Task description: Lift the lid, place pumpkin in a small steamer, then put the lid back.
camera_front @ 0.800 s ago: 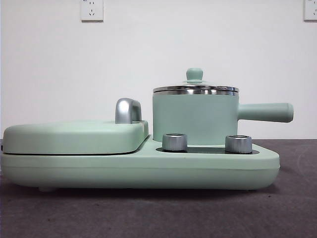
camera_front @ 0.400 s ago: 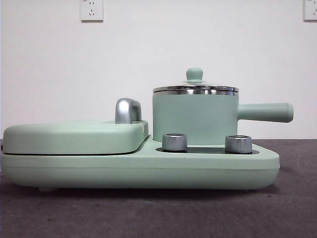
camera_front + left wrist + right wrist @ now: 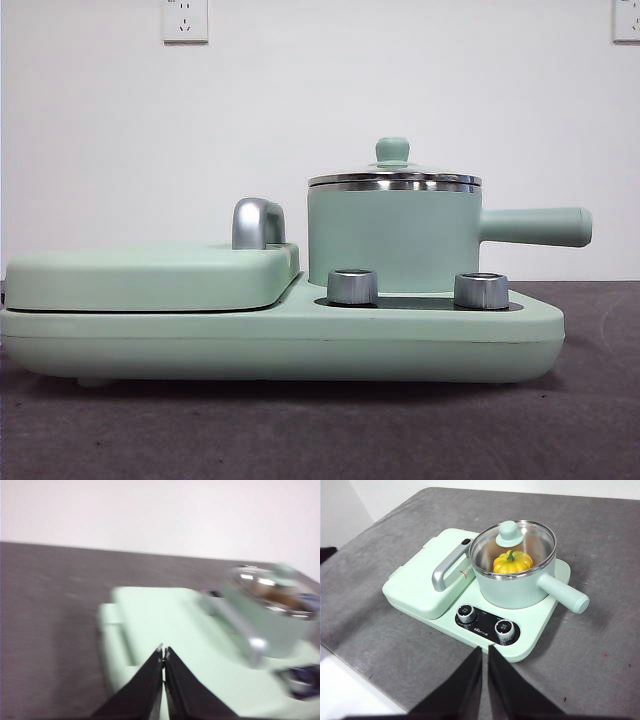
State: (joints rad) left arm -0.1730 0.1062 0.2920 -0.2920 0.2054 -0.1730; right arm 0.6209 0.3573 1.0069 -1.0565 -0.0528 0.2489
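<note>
- Three views are given, and only the right wrist view shows inside the mint-green cylindrical small steamer: the glossy yellow-orange ribbed pumpkin with its curved green stem is seen there through the glass, resting in the pot.
- The round clear glass lid with its steel rim and mint-green knob is seated on the steamer's chrome rim band (level all round in the front view, where the pumpkin is hidden by the pot wall).
- In the front view the steamer is seen standing on the wide mint-green base, behind two chrome dials, with its long straight handle pointing toward the right edge; the lid is seen edge-on.
- The flat mint-green rectangular cover with a chrome handle is shown beside the pot.
- The left wrist view is blurred; the left gripper is seen over the flat cover, its jaws pressed together with nothing between them.
- The right gripper is held high and well back from the base, over the grey table, its jaws close together and empty.
- Neither arm is seen in the front view.
- Against the front views of a second ago, pot, lid and base are unchanged.
</note>
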